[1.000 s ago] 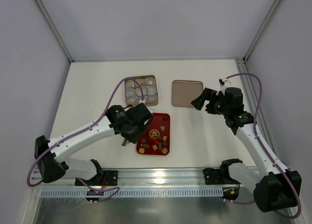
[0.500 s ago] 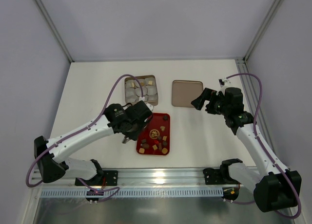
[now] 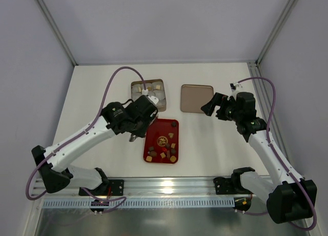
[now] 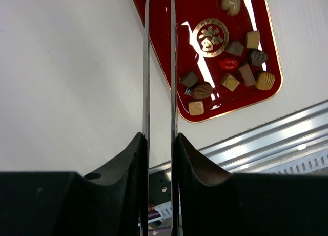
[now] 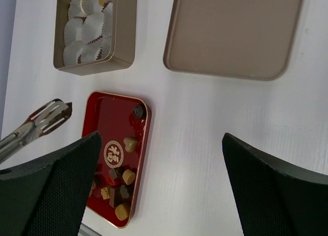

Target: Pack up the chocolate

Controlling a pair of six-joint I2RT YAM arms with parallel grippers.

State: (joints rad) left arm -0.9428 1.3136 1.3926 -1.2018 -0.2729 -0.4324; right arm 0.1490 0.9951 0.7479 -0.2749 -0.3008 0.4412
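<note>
Several small brown and tan chocolates point(image 3: 164, 150) lie at the near end of the red tray point(image 3: 163, 129); one dark piece point(image 3: 175, 124) sits in its far right corner. They also show in the left wrist view point(image 4: 230, 66) and the right wrist view point(image 5: 118, 179). My left gripper point(image 3: 137, 126) is shut on metal tongs point(image 4: 159, 66), beside the tray's far left corner. The tongs' tips point(image 5: 51, 115) hold a dark chocolate. My right gripper point(image 3: 212, 109) is open and empty above the table, right of the tray.
The golden tin point(image 3: 134, 86) with whitish paper cups point(image 5: 87, 31) stands just beyond the tray; a few cups hold a chocolate. Its lid point(image 3: 196, 98) lies to the right, by my right gripper's fingertips. A metal rail point(image 3: 164, 187) runs along the near edge.
My left arm has drawn back from the tray's near left side toward its far left corner, carrying the tongs toward the tin. The right arm has not moved.
</note>
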